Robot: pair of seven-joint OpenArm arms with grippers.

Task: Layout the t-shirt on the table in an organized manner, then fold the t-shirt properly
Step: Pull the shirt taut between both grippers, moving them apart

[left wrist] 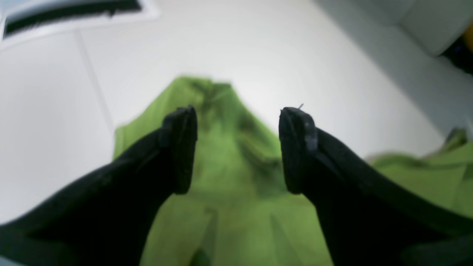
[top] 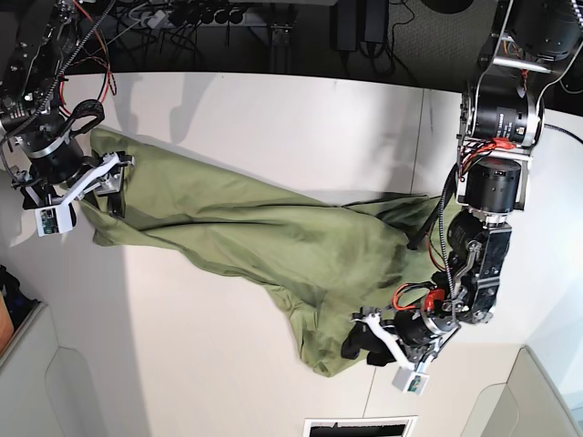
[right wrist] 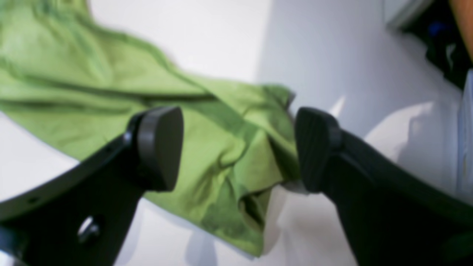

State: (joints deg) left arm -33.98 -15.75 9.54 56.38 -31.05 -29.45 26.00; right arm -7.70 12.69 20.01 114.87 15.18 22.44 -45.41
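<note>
Two arms are working over the white counter (top: 273,118), one at each end of the t-shirt (top: 264,237). The olive-green cloth is lying stretched in a wrinkled diagonal band from the counter's far left area toward its near edge on the right, bunched and creased at both ends. The left gripper (left wrist: 238,147) is hovering just above the near-right end with its jaws spread wide, grasping nothing; green fabric is showing between the black fingers (left wrist: 181,147). The right gripper (right wrist: 238,147) is sitting at the far-left end, likewise released, its jaws standing apart over a crumpled fold of cloth.
</note>
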